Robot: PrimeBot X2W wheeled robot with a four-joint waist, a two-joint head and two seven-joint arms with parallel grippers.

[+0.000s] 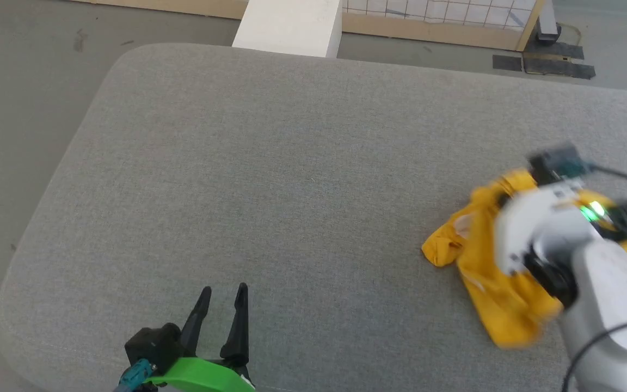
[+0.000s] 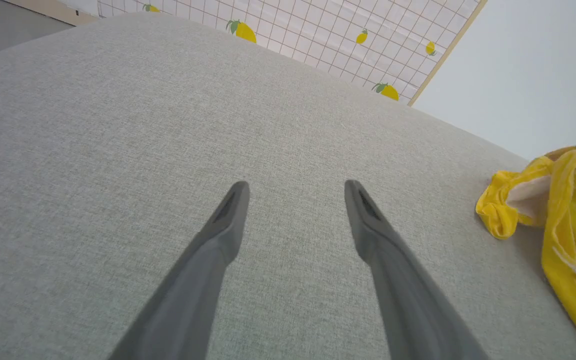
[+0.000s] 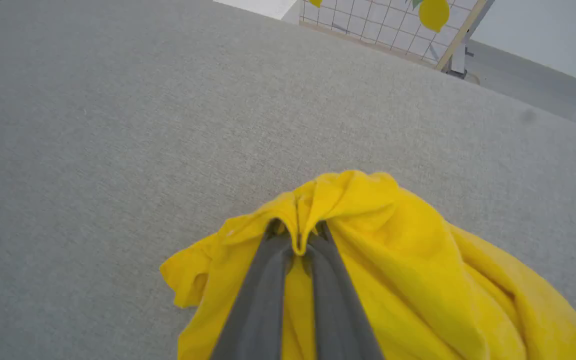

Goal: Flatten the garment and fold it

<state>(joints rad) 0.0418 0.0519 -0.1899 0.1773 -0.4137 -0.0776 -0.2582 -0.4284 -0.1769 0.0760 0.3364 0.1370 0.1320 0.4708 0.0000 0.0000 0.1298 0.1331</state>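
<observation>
At the bottom edge of the head view, closest to the camera, the robot's left hand rises from a bright green wrist cover. Its two long dark fingers are spread apart with nothing between them. In the left wrist view the left hand points across bare grey cloth.

That cloth belongs to a large grey fabric-covered worktop with rounded corners.

At the lower right of the head view, the pale grey right forearm, with a small green light on its wrist, reaches over the bright yellow short-sleeved cotton T-shirt. The shirt lies bunched in a crumpled heap on the right side of the worktop, well apart from the left hand. A pale patch shows on a fold at its left end.

In the right wrist view the right hand has its fingers drawn together, pinching a raised ridge of the T-shirt, which spreads below and to the right of them.

The left wrist view shows the T-shirt at the right edge.

Beyond the worktop are a grey floor, a white block and a wood-framed tiled panel printed with lemons.
</observation>
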